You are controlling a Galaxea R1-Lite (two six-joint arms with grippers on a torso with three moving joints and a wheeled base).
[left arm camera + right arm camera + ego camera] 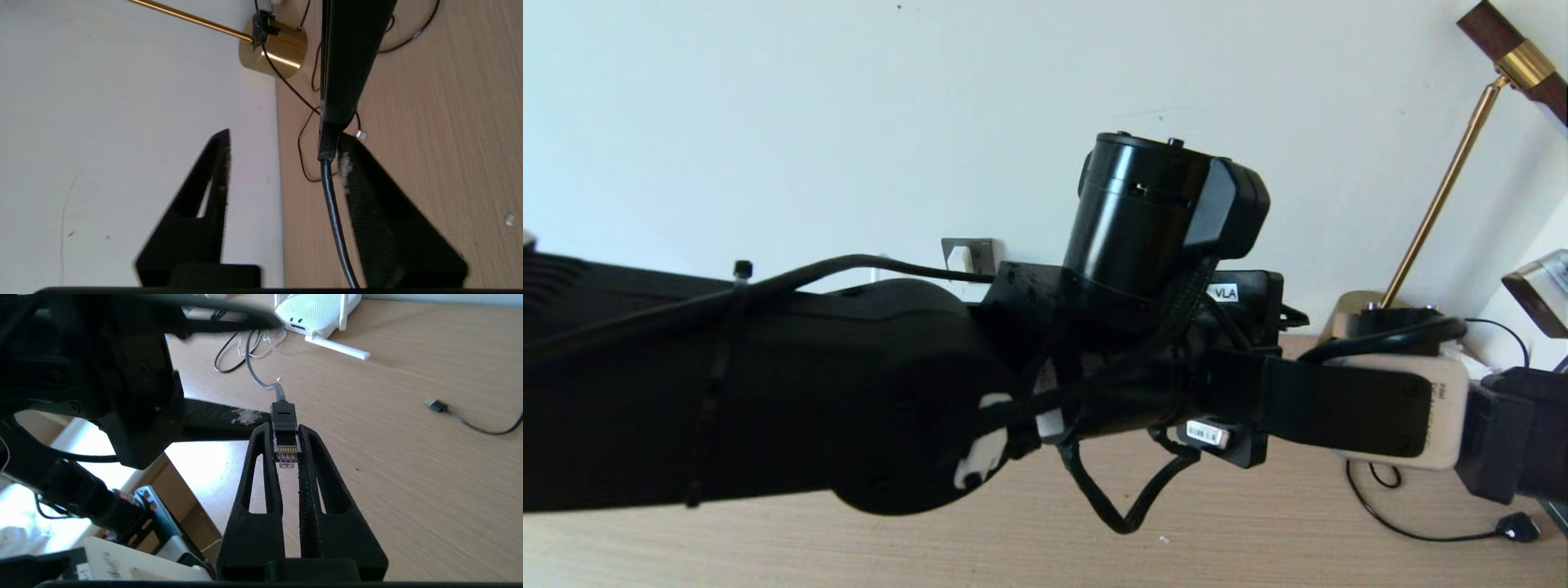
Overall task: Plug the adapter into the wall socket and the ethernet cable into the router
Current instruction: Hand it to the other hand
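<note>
My right gripper [284, 430] is shut on the ethernet cable's clear plug [287, 451], above the wooden table. The black boot [284, 414] sticks out past the fingertips. From the boot the ethernet cable [333, 212] runs between the fingers of my left gripper [286, 136], which is open. The cable lies close against one of the left fingers [367, 192], unclamped. The white router [316, 312] lies beyond on the table, with an antenna [339, 349] lying flat. In the head view the grey wall socket [982, 249] shows behind my left arm with a white block, apparently the adapter [960, 260], on it.
A brass lamp [1437, 196] stands by the wall, its base [278, 49] near both grippers. A thin black cable with a small plug [437, 405] lies on the table [408, 477]. The table's edge [184, 473] drops off beside my right gripper.
</note>
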